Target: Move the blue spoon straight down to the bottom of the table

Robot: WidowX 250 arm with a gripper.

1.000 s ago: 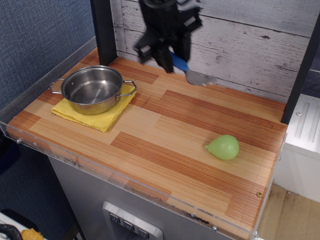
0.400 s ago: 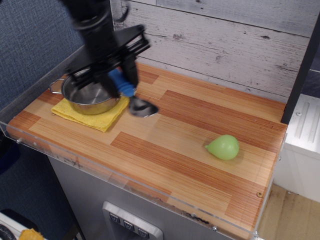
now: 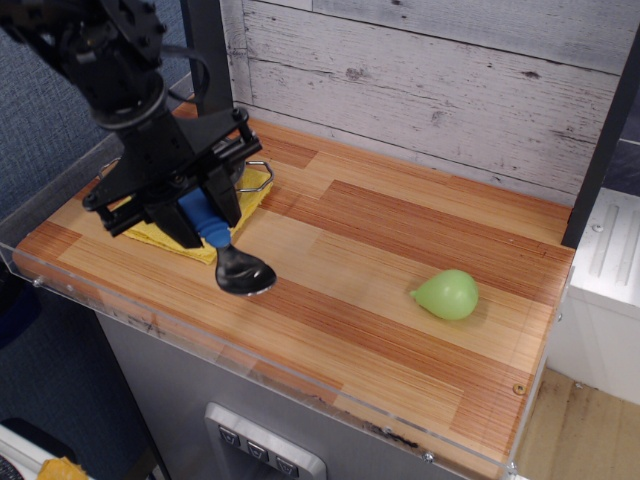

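The blue spoon [image 3: 228, 252] has a thick bright-blue handle and a shiny silver bowl. It hangs tilted, handle up and to the left, bowl down and to the right, with the upper handle hidden. The bowl sits low over the front left part of the table [image 3: 400, 240]; whether it touches the wood cannot be told. The table is a rectangular top of striped light and reddish-brown planks with a clear rim.

One raised view looks down across the table [image 3: 400, 240] toward its plank back wall [image 3: 450, 70]
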